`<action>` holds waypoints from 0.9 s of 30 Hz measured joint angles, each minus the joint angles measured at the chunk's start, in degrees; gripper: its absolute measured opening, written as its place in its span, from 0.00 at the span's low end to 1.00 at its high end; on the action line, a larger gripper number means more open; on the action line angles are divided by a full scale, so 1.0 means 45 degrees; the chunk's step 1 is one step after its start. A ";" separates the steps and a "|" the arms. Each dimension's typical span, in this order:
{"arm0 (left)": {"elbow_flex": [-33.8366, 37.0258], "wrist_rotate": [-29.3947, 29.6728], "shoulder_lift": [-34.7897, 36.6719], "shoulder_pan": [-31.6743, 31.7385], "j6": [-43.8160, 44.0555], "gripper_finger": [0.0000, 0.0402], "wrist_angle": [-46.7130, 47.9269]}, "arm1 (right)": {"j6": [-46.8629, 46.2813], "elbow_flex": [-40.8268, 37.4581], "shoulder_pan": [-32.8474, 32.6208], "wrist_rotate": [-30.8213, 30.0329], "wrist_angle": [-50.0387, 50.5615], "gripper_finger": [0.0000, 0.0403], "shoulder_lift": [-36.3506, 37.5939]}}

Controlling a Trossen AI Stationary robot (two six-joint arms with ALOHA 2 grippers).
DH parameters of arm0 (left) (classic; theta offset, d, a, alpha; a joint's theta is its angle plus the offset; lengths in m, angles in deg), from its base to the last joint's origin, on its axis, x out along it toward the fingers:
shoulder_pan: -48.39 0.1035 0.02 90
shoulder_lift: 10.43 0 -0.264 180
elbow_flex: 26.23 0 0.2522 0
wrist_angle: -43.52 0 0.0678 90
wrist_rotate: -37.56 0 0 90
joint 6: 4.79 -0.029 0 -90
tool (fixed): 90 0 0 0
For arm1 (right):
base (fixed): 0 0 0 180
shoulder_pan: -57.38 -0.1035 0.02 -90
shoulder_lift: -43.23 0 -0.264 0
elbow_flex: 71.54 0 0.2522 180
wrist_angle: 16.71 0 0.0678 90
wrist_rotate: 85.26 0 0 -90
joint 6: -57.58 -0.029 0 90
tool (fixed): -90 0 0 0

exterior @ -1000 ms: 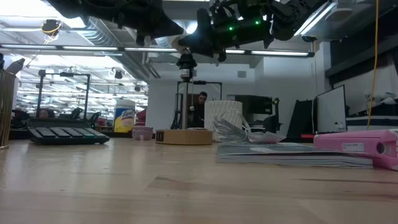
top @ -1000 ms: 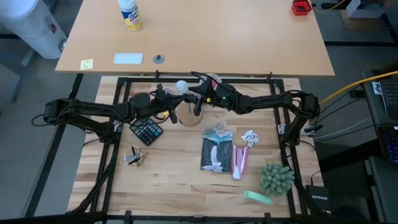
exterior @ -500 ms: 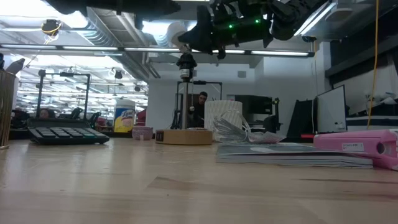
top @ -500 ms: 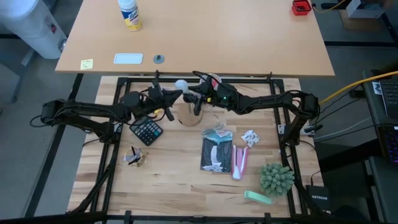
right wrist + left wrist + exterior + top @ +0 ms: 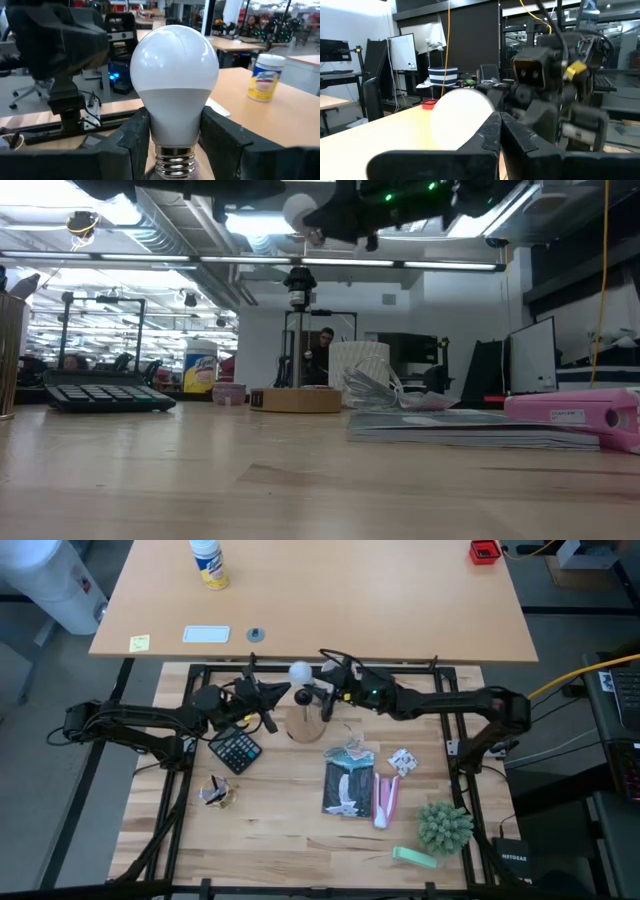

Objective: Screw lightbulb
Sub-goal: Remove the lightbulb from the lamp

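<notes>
The white frosted lightbulb (image 5: 299, 671) is held high above the table, over the far side of the round wooden stand (image 5: 303, 726) with its black socket post (image 5: 298, 280). It fills the right wrist view (image 5: 174, 75), silvery screw base (image 5: 172, 162) at the bottom. My right gripper (image 5: 314, 686) reaches in from the right and is shut on it. My left gripper (image 5: 272, 696) is shut and empty just left of the bulb; its fingers (image 5: 501, 131) point at the globe (image 5: 460, 117) without touching it. My right gripper pinches the bulb's narrow neck (image 5: 172, 127), just above the screw base, between its two fingers (image 5: 134, 137). The fingers come from the table's right, across the bulb's axis. The globe sticks out past the fingertips toward the left arm. The bulb is clear of stand and socket (image 5: 300, 208).
A calculator (image 5: 236, 751) lies left of the stand. A black packet (image 5: 348, 787), a pink stapler (image 5: 386, 800), a green plant ball (image 5: 444, 826) and a green piece (image 5: 414, 857) lie nearer the front right. A black frame (image 5: 200, 675) rims the table.
My right gripper has risen and gone a little toward the far edge with the bulb, which is now higher above the socket post. My left gripper has risen and turned a little.
</notes>
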 joint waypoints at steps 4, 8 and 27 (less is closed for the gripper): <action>0.0000 -0.0001 0.0019 0.0000 0.0006 0.00 0.0018 | 0.0005 0.0000 -0.0005 0.0000 0.2155 0.40 0.1200; 0.0000 0.0000 0.0019 0.0000 0.0025 0.00 0.0301 | 0.0005 0.0000 -0.0024 -0.0015 0.5174 0.40 0.2109; 0.0000 0.0000 0.0019 0.0000 0.0082 0.00 0.0431 | -0.0053 -0.0992 -0.0024 -0.1860 1.1460 0.40 0.0567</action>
